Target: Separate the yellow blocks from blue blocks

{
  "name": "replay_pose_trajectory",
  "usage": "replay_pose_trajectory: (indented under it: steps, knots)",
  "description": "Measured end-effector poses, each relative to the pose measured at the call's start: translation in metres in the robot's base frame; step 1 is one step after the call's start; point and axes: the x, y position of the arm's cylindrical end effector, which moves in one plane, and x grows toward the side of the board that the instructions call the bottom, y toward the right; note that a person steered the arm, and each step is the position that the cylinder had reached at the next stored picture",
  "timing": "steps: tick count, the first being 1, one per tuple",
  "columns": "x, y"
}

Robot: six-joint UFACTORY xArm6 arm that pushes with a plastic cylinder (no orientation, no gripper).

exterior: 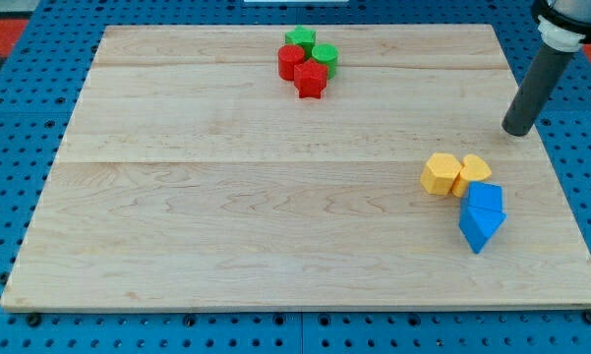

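Observation:
Two yellow blocks sit side by side at the board's right: a hexagon-like one (440, 173) and a smaller one (473, 171) touching it. Two blue blocks lie just below them: an upper one (484, 198) touching the right yellow block, and a lower pointed one (480, 228) against it. My tip (517, 131) rests on the board up and to the right of this group, apart from every block.
A cluster of two green blocks (299, 39) (325, 55) and two red blocks (291, 61) (311, 81) sits at the view's top centre. The wooden board (226, 197) lies on a blue pegboard.

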Motion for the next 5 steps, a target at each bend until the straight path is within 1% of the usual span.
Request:
replay_pose_trajectory:
  steps: [1, 2, 3, 4, 5]
  knots:
    - [0.002, 0.006]
    - [0.036, 0.027]
    - [0.088, 0.039]
    - [0.100, -0.008]
    - [0.068, -0.056]
